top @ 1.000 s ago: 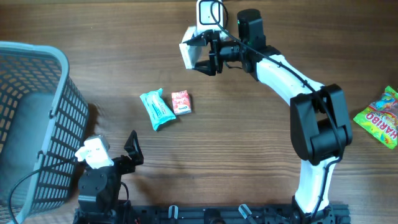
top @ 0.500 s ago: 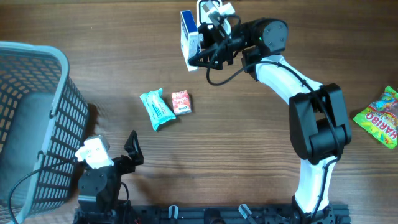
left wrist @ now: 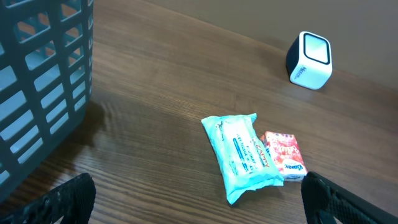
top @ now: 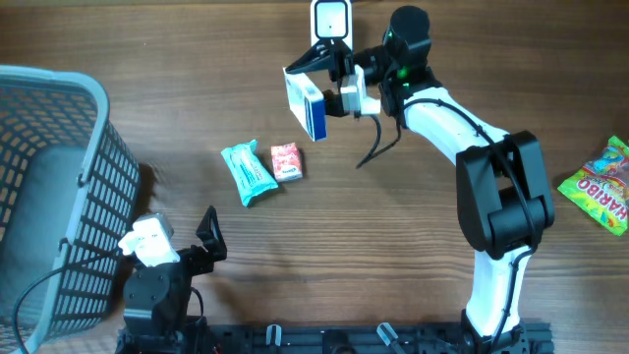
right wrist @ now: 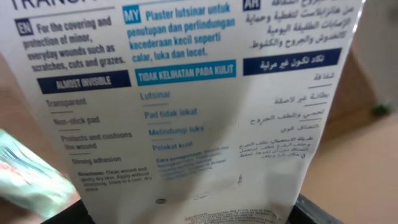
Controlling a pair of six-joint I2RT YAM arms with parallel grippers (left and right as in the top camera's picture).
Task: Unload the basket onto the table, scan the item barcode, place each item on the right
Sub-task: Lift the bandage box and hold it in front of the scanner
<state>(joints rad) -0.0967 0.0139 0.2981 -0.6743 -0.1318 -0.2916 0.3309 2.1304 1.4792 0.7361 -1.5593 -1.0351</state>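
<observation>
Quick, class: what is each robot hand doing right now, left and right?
Left hand: open, holding nothing.
Right hand: closed on the plaster box.

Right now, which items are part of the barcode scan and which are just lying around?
In play:
- plaster box, held in the right gripper
- scanner

Lying about:
- teal wipes pack
- small red packet
- Haribo bag
- basket
</observation>
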